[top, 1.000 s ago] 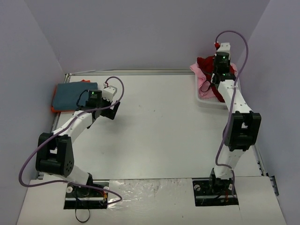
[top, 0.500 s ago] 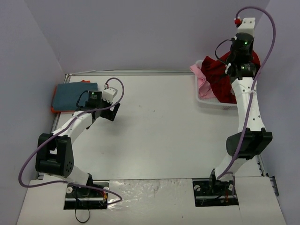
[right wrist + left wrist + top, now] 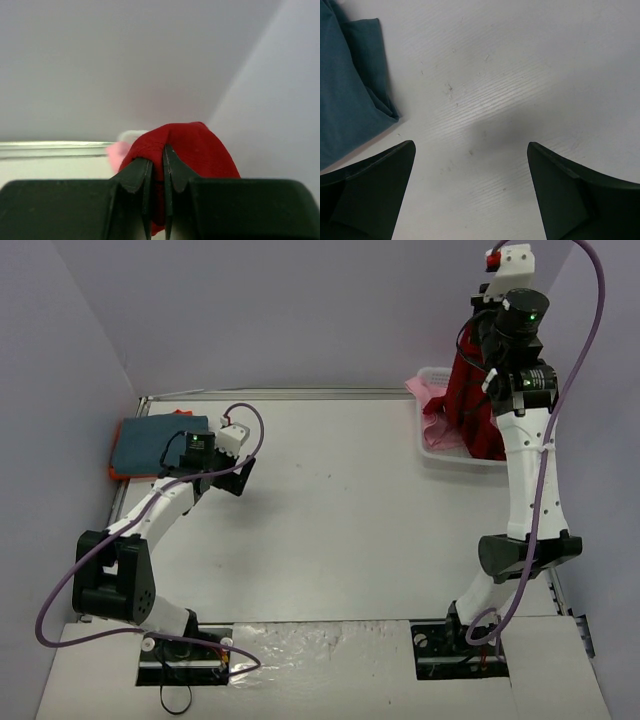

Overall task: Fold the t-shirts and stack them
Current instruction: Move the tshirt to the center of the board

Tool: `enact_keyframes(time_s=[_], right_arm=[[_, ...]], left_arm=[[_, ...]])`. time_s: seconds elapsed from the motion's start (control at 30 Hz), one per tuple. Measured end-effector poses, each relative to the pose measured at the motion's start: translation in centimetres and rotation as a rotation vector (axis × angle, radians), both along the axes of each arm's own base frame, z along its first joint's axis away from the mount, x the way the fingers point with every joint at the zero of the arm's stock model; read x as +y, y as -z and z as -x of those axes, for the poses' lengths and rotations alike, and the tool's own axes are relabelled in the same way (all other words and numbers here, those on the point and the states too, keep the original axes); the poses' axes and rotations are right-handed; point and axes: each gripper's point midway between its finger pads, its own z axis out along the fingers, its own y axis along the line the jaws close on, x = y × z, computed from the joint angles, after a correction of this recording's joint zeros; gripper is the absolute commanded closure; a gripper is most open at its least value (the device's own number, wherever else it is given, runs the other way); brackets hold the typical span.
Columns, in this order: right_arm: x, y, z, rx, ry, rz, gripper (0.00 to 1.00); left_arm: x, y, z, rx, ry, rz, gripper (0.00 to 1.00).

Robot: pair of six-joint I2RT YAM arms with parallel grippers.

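High at the back right, my right gripper [image 3: 482, 318] is shut on a fold of the dark red t-shirt [image 3: 477, 390], which hangs down into the white basket [image 3: 452, 457]. In the right wrist view the jaws [image 3: 156, 152] pinch the red cloth [image 3: 200, 150]. A light pink t-shirt [image 3: 424, 392] lies over the basket's far left rim and shows as a pink shape [image 3: 118, 151] behind the fingers. A folded teal-blue t-shirt [image 3: 150, 440] lies at the far left on an orange one [image 3: 116, 473]. My left gripper [image 3: 240, 476] hovers open over bare table, right of the teal cloth [image 3: 345, 90].
Purple walls close in the table on the left, back and right. A metal rail [image 3: 270, 394] runs along the far edge. Bare white tabletop [image 3: 340, 510] lies between the two arms.
The right arm has risen and stretched upward, pulling the dark red t-shirt up out of the basket. The left arm has hardly moved.
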Motion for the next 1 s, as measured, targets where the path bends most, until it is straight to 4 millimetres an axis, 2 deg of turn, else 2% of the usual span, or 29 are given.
enact_keyframes(time_s=[0.13, 0.27, 0.3, 0.33, 0.37, 0.43, 0.47, 0.5, 0.6, 0.73, 0.87, 1.0], right_arm=[[7.8, -1.4, 0.7, -0.014, -0.322, -0.077, 1.00], [15.2, -1.8, 3.4, 0.017, -0.703, -0.169, 1.00], [17.0, -1.4, 4.3, 0.038, -0.803, -0.193, 0.85], [18.4, -0.9, 5.2, 0.066, -0.888, -0.216, 0.49], [19.9, 0.0, 6.2, 0.104, -0.979, -0.240, 0.00], [22.3, 2.6, 8.1, 0.194, -1.131, -0.269, 0.00], [22.8, 3.6, 8.5, 0.229, -1.163, -0.273, 0.00], [23.5, 5.6, 9.0, 0.290, -1.205, -0.265, 0.00], [23.1, 10.4, 8.5, 0.411, -1.186, -0.237, 0.00], [21.5, 15.7, 7.5, 0.530, -1.102, -0.195, 0.00], [19.0, 19.1, 5.6, 0.594, -0.947, -0.132, 0.00], [15.2, 21.3, 2.8, 0.596, -0.699, -0.045, 0.01]], left_arm=[[0.0, 0.0, 0.0, -0.001, 0.000, -0.001, 0.06], [0.0, 0.0, 0.0, -0.001, 0.000, 0.000, 0.06], [0.0, 0.0, 0.0, -0.001, 0.000, 0.000, 0.06], [0.0, 0.0, 0.0, -0.001, 0.001, 0.000, 0.06], [0.0, 0.0, 0.0, -0.001, -0.001, 0.000, 0.06], [0.2, 0.0, -0.1, -0.001, -0.005, 0.001, 0.06], [0.3, 0.0, -0.1, -0.001, -0.007, 0.002, 0.06], [0.5, -0.1, -0.1, -0.001, -0.012, 0.004, 0.06], [1.2, -0.3, -0.2, -0.007, -0.031, 0.009, 0.06], [1.6, -0.8, -0.5, -0.026, -0.041, 0.015, 0.06], [1.4, -0.9, -0.5, -0.029, -0.037, 0.020, 0.06], [1.3, -0.9, -0.5, -0.028, -0.030, 0.026, 0.06]])
